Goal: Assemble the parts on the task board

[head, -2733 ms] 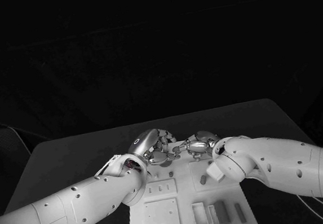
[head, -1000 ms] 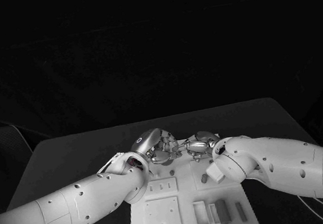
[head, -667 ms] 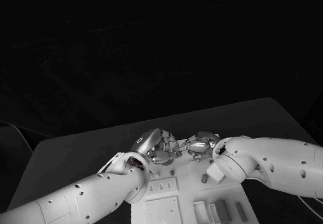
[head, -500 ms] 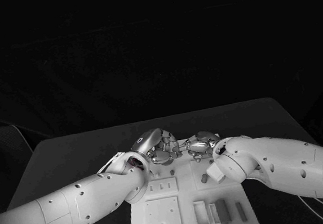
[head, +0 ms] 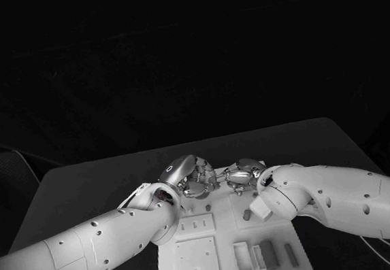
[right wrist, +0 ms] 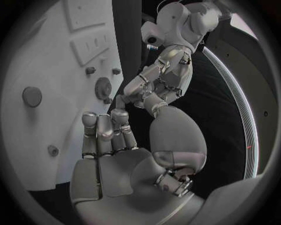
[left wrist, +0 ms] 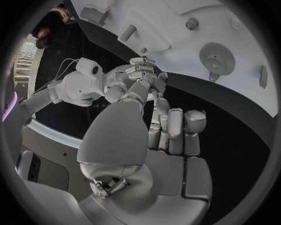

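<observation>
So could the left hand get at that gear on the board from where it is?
Probably yes. The gear lies flat on the board just past the left hand, with no part between them. The right hand sits close against the left hand's fingertips, though, and might crowd the move.

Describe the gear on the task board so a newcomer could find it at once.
Start at the white task board in the middle of the black table. On the board's far part, near the two hands' fingers, lies the gear. Unlike the plain pegs nearby, it is a round disc with a toothed rim.
</observation>
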Controlling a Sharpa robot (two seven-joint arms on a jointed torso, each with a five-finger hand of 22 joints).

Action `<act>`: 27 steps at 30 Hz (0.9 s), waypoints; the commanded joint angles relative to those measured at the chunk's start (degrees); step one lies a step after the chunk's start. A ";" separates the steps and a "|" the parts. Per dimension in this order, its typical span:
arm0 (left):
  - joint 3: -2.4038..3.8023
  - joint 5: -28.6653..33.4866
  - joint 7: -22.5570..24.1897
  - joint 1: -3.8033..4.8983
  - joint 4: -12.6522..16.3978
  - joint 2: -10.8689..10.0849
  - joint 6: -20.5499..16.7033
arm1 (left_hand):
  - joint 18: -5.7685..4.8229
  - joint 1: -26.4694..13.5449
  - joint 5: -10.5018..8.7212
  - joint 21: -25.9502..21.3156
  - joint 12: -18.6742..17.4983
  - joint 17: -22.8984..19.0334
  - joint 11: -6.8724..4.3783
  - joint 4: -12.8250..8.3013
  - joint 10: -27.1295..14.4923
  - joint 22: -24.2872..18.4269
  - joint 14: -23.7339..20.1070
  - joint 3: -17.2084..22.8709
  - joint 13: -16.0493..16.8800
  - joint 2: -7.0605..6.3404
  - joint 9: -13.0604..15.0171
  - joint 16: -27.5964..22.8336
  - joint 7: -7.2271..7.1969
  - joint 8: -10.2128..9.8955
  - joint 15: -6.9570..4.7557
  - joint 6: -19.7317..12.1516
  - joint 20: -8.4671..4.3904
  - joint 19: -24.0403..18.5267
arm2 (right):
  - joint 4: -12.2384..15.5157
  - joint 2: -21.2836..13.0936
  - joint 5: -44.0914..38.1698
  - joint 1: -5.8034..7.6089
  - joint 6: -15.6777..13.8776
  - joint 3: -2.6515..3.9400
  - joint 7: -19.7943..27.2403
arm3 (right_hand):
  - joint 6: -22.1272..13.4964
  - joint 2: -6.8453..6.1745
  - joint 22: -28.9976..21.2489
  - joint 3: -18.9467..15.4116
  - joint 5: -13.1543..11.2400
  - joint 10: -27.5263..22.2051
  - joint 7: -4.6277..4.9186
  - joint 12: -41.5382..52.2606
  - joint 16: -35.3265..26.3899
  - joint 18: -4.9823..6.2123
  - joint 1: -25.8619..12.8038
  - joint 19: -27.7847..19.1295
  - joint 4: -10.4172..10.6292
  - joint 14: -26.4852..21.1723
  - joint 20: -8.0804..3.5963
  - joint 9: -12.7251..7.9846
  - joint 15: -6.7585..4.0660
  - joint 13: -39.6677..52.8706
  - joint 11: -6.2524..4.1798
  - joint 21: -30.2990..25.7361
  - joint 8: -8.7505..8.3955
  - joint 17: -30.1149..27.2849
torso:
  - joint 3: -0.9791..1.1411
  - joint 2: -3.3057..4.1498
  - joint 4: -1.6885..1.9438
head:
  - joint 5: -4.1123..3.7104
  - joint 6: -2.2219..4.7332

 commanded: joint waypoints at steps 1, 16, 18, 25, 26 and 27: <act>-0.01 0.07 -1.67 -0.01 -0.51 -0.14 0.06 | 4.94 -0.69 -0.56 0.65 -0.37 1.19 0.26 0.31 -0.47 0.11 0.02 0.20 -0.21 -0.98 -0.65 0.44 0.56 -1.02 -0.20 -0.83 0.19 0.23 | 0.04 -0.14 -0.11 0.02 0.70 0.05 0.31 | 2.03 1.40 0.05 0.10 0.32 0.33 1.53 0.34 0.77 0.99 1.86 0.53 0.09 0.09 -0.02 2.78 -0.35 -0.09 0.05 8.46 2.52 -0.02 | 0.03 -0.01 -0.01 | 0.13 0.11; -0.01 0.22 -2.00 -0.01 -0.53 -0.19 0.28 | 5.00 -1.04 -0.71 0.69 -0.46 1.04 0.31 0.34 -0.58 0.12 -0.06 0.07 -0.31 -1.62 -0.83 0.60 0.64 -1.46 -0.21 -1.37 0.23 0.17 | 0.07 -0.12 -0.13 0.02 0.53 0.05 0.19 | 2.06 1.40 0.06 0.08 0.33 0.37 1.52 0.33 0.76 0.99 1.83 0.57 0.12 0.14 -0.02 2.79 -0.36 -0.11 0.03 8.45 2.53 -0.03 | 0.01 0.01 -0.01 | 0.23 0.04; -0.01 0.22 -2.04 -0.01 -0.54 -0.20 0.31 | 5.01 -1.06 -0.72 0.69 -0.46 1.03 0.31 0.34 -0.59 0.12 -0.07 0.06 -0.32 -1.66 -0.84 0.61 0.65 -1.49 -0.21 -1.40 0.23 0.16 | 0.03 -0.14 -0.13 0.02 0.51 0.05 0.16 | 2.06 1.40 0.06 0.07 0.33 0.37 1.52 0.33 0.76 0.99 1.83 0.58 0.12 0.14 -0.02 2.80 -0.36 -0.11 0.03 8.45 2.53 -0.03 | 0.01 0.01 0.00 | 0.25 0.02; -0.01 0.04 -2.57 -0.01 -0.50 -0.22 0.90 | 5.01 -1.10 -0.74 0.70 -0.47 1.01 0.32 0.35 -0.61 0.13 -0.09 0.04 -0.33 -1.73 -0.86 0.63 0.66 -1.53 -0.21 -1.45 0.23 0.15 | 0.02 -0.16 -0.15 0.02 0.40 0.05 0.16 | 2.07 1.40 0.07 0.07 0.33 0.39 1.52 0.32 0.76 0.99 1.82 0.60 0.13 0.16 -0.02 2.80 -0.37 -0.12 0.02 8.45 2.54 -0.04 | 0.01 0.01 -0.01 | 0.32 0.01; -0.01 0.01 -2.72 -0.01 -0.53 -0.25 1.02 | 5.01 -1.11 -0.74 0.70 -0.47 1.01 0.32 0.35 -0.61 0.13 -0.09 0.04 -0.33 -1.73 -0.86 0.63 0.66 -1.54 -0.21 -1.46 0.23 0.15 | 0.00 -0.16 -0.16 0.02 0.32 0.05 0.16 | 2.08 1.40 0.07 0.07 0.33 0.39 1.52 0.32 0.76 0.99 1.82 0.60 0.13 0.16 -0.02 2.80 -0.37 -0.12 0.02 8.45 2.54 -0.04 | 0.01 0.01 -0.01 | 0.33 -0.01; -0.01 0.00 -2.77 -0.01 -0.54 -0.28 1.15 | 5.02 -1.12 -0.75 0.70 -0.47 1.01 0.32 0.35 -0.61 0.13 -0.09 0.04 -0.33 -1.74 -0.86 0.64 0.66 -1.54 -0.21 -1.46 0.24 0.15 | 0.00 -0.20 -0.16 0.02 0.31 0.05 0.15 | 2.08 1.40 0.07 0.07 0.33 0.40 1.52 0.32 0.76 0.99 1.82 0.60 0.13 0.17 -0.02 2.80 -0.37 -0.13 0.02 8.45 2.54 -0.04 | 0.01 0.00 -0.02 | 0.34 -0.02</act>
